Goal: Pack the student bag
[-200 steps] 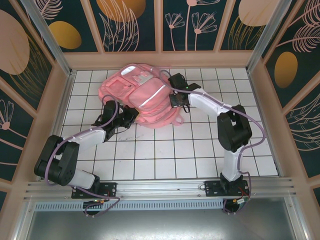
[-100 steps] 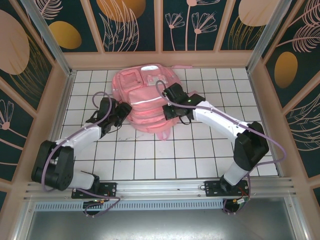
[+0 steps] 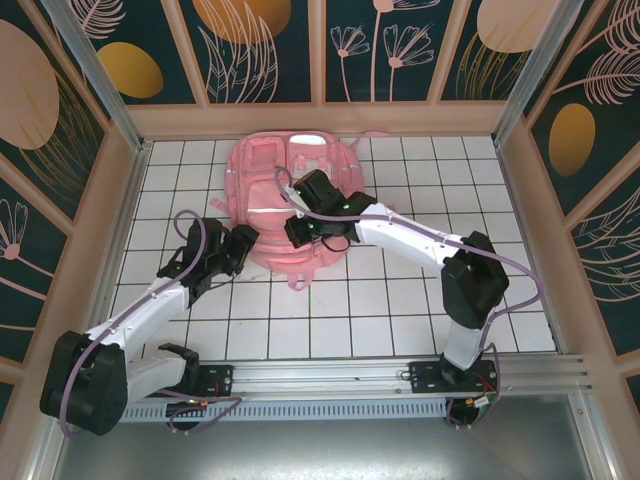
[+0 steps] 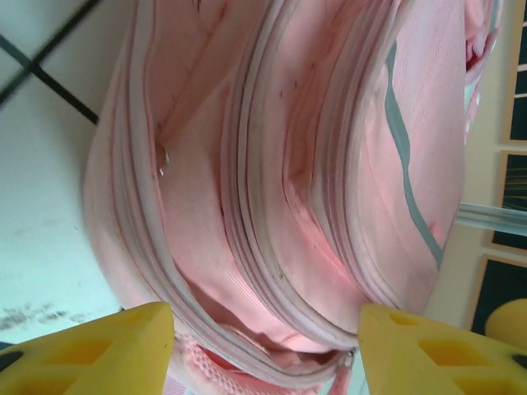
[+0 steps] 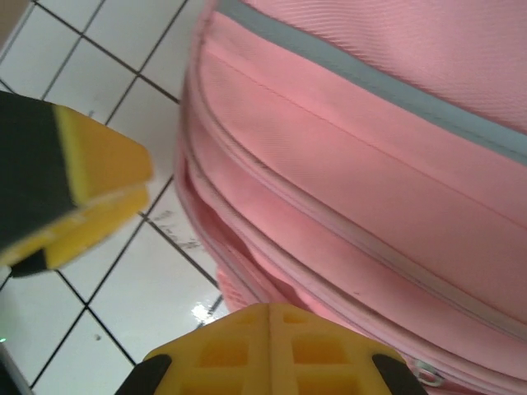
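The pink backpack is lying towards the back of my tiled table. My left gripper is spread wide at its near edge, gripping nothing. My right gripper is pinched shut right against it, and I can't tell if it's got fabric.

Place: lab robot cell — panel walls | tiled table | aluminium rail
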Robot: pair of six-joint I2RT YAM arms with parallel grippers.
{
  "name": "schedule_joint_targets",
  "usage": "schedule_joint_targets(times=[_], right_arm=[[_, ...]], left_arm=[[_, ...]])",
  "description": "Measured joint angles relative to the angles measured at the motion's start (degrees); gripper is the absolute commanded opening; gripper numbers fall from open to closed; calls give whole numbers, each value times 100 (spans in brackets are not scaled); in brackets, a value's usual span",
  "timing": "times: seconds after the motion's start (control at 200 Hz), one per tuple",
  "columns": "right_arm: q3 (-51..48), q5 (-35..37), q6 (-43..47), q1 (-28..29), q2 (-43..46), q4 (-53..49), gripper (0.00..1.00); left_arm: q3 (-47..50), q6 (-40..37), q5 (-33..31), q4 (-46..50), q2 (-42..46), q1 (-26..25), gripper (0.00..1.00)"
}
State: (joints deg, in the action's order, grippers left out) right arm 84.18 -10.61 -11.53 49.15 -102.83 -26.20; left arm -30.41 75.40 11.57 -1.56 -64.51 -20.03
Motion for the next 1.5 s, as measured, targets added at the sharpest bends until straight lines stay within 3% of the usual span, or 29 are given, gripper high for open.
schedule_joint_targets(times=[0.155,0.29,0.445,1.001,1.201,1.376,1.501], right_arm=[[-20,164,-142,2,2,-17,0],[-284,688,-479,-24,83,-170,33],[-704,1023,-772,-105,267,-326,44],[-807,1123,-1156,-177,374,-378,49],[-643,1123,-1156,-96,142,-501,45],[-428,1123,-1152,50,-133,-656,49],[-195,1263,-1154,127,-328,-791,52]], left_arm=[[-83,254,151,-431,-341,-420,55],[-219,424,146,-695,-787,-671,49],[-249,638,9,-920,-1014,-734,44],[-181,1751,-573,-1331,-1462,-892,28],[-140,1864,-590,-1478,-1572,-892,25],[-140,1880,-590,-1493,-1582,-892,25],[-140,1880,-595,-1493,-1582,-892,20]])
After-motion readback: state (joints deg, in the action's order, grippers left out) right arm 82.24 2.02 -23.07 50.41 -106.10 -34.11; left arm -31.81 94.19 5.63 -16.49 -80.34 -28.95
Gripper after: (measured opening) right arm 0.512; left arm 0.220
